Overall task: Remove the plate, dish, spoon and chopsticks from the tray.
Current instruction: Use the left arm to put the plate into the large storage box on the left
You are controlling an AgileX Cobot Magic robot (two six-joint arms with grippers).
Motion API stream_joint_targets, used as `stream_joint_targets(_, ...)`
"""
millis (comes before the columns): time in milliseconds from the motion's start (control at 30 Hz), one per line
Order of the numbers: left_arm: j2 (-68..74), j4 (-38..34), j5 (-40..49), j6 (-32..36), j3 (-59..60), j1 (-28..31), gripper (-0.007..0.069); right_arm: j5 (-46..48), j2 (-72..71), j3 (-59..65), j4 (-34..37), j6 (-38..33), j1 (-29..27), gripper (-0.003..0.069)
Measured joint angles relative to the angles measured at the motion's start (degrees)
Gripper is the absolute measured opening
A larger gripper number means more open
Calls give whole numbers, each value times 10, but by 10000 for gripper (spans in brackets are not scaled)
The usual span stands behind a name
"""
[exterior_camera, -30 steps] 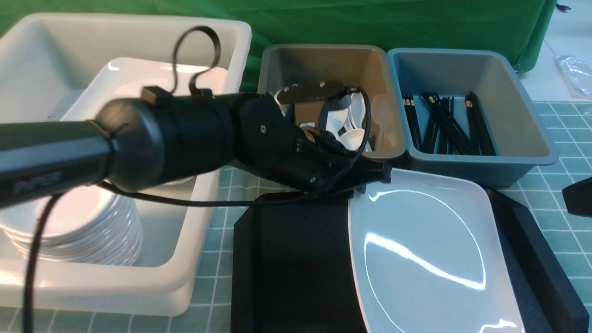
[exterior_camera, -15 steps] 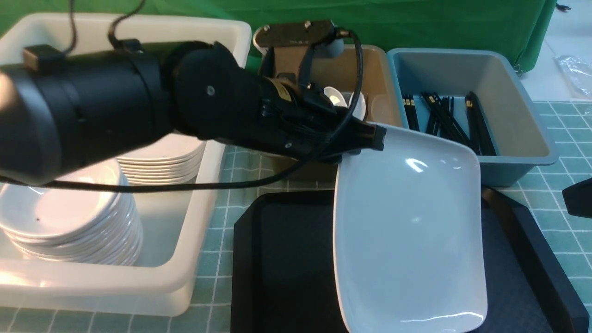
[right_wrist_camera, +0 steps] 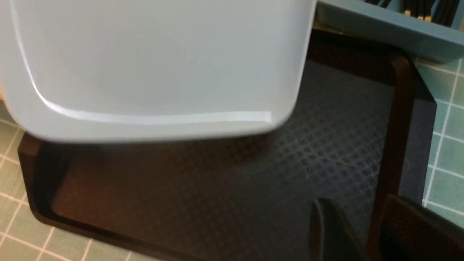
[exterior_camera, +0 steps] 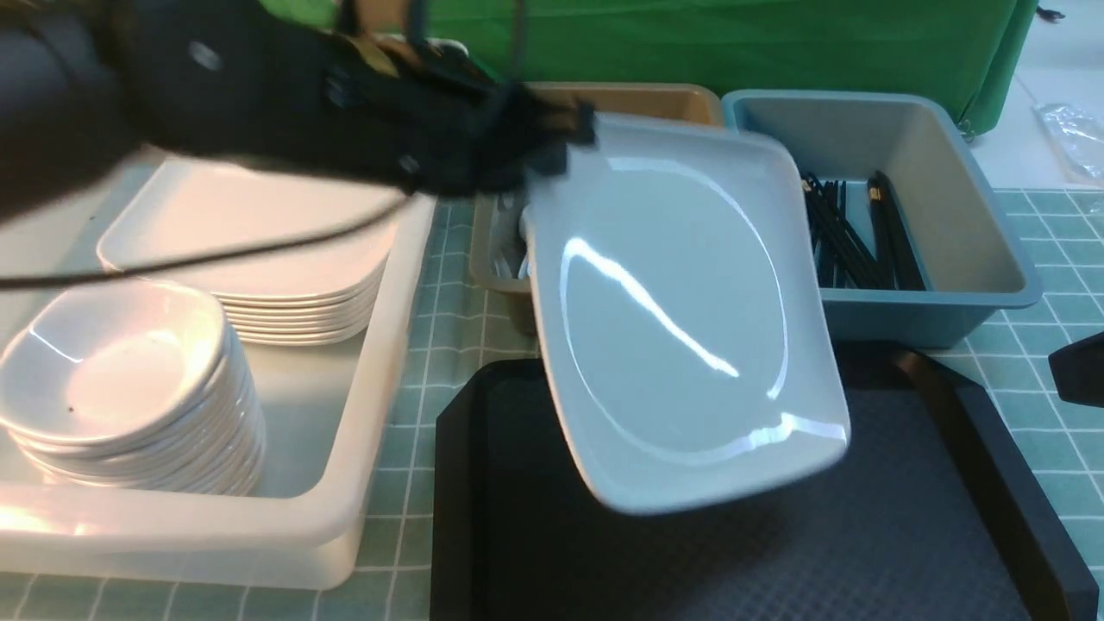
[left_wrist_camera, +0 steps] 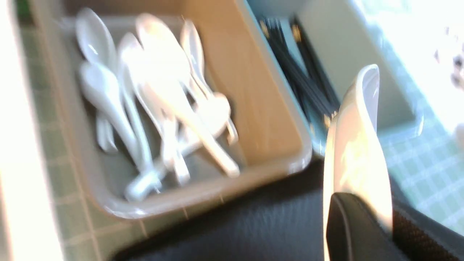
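Observation:
The large white plate (exterior_camera: 673, 302) hangs tilted in the air above the black tray (exterior_camera: 906, 535). My left gripper (exterior_camera: 569, 138) is shut on its far left corner. In the left wrist view the plate (left_wrist_camera: 357, 152) stands edge-on between the jaws of the left gripper (left_wrist_camera: 377, 214). The tray's textured floor (right_wrist_camera: 217, 188) shows bare under the plate (right_wrist_camera: 152, 65). My right gripper (right_wrist_camera: 366, 221) stands open by the tray's right rim, holding nothing. Several white spoons (left_wrist_camera: 156, 98) lie in the brown tub. Black chopsticks (exterior_camera: 849, 233) lie in the blue-grey tub. Small dishes (exterior_camera: 121, 379) are stacked in the white tub.
A white tub (exterior_camera: 371, 431) on the left holds a stack of large plates (exterior_camera: 250, 259) beside the dishes. The brown tub (exterior_camera: 655, 97) and the blue-grey tub (exterior_camera: 949, 190) stand behind the tray. A green checked mat covers the table.
My left arm has lifted the plate off the tray and carried it up and to the left, towards the white tub. The right gripper has stayed where it was.

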Motion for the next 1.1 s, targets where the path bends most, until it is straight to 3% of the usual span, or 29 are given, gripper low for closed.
stream_joint_targets(133, -23, -6, 12, 0, -35, 51, 24, 0, 0, 0, 0, 0, 0, 241)
stream_joint_targets(467, -55, -26, 34, 0, -80, 263, 24, 0, 0, 0, 0, 0, 0, 241)
stream_joint_targets(500, -55, -29, 38, 0, -80, 308, 24, 0, 0, 0, 0, 0, 0, 241)
stream_joint_targets(733, -46, -35, 42, 0, -80, 428, 27, 0, 0, 0, 0, 0, 0, 241)
stream_joint_targets(867, -13, -37, 35, -3, -80, 462, 27, -1, 0, 0, 0, 0, 0, 241)
stream_joint_targets(1100, 74, -75, 32, -13, -80, 465, 28, -2, 0, 0, 0, 0, 0, 241)
